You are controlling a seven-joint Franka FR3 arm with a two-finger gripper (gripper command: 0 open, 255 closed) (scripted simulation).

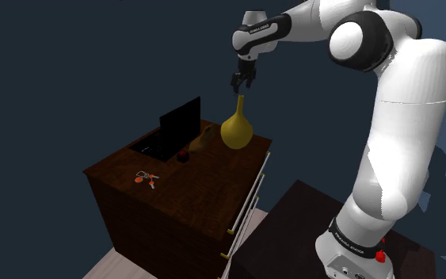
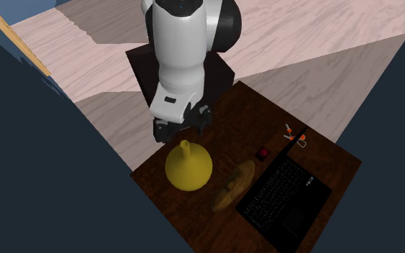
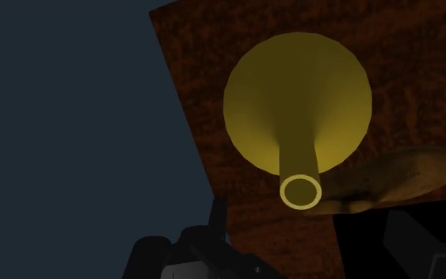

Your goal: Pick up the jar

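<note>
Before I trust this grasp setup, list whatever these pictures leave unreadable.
Small red object on the dresser: too small in both exterior views to identify.
Tan object beside the jar: its kind stays unclear.
Jar's base: hidden under its own belly in the wrist view.

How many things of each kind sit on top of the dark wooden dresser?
Yellow jar: 1
Black laptop: 1
Bunch of keys with orange tags: 1
Small red block: 1
Brown lumpy thing: 1
Total: 5
</note>
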